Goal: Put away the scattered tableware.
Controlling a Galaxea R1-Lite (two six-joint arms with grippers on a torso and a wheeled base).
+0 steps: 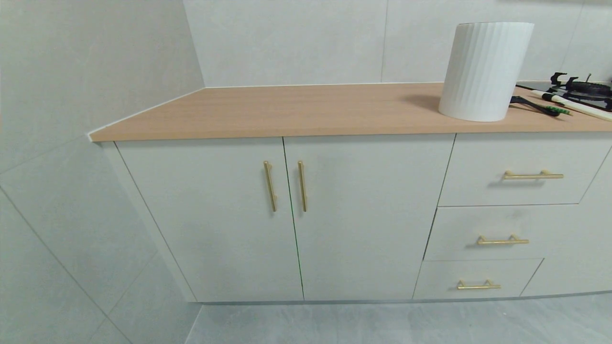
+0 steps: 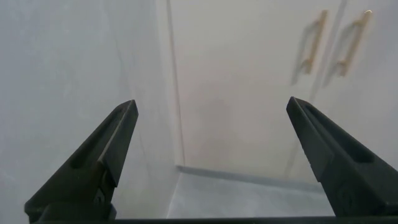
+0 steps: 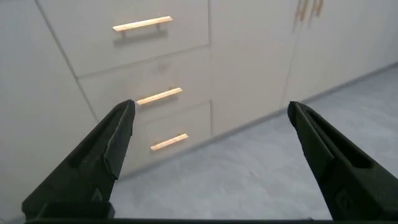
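Observation:
A tall white ribbed holder (image 1: 485, 71) stands on the wooden countertop (image 1: 296, 110) toward its right end. Just right of it lie scattered utensils: a black-handled tool (image 1: 533, 104), a green-tipped piece (image 1: 558, 111) and long pale chopsticks (image 1: 581, 106). My left gripper (image 2: 211, 112) is open and held low, facing the white double cabinet doors (image 2: 261, 93). My right gripper (image 3: 211, 112) is open too, held low in front of the drawers (image 3: 143, 59), with nothing between its fingers.
Below the counter are two doors with gold handles (image 1: 286, 185) and three drawers with gold handles (image 1: 531, 176) to their right. A black stove burner (image 1: 585, 88) sits at the far right. A tiled wall (image 1: 71, 143) closes the left side. Grey floor (image 1: 382, 322) lies in front.

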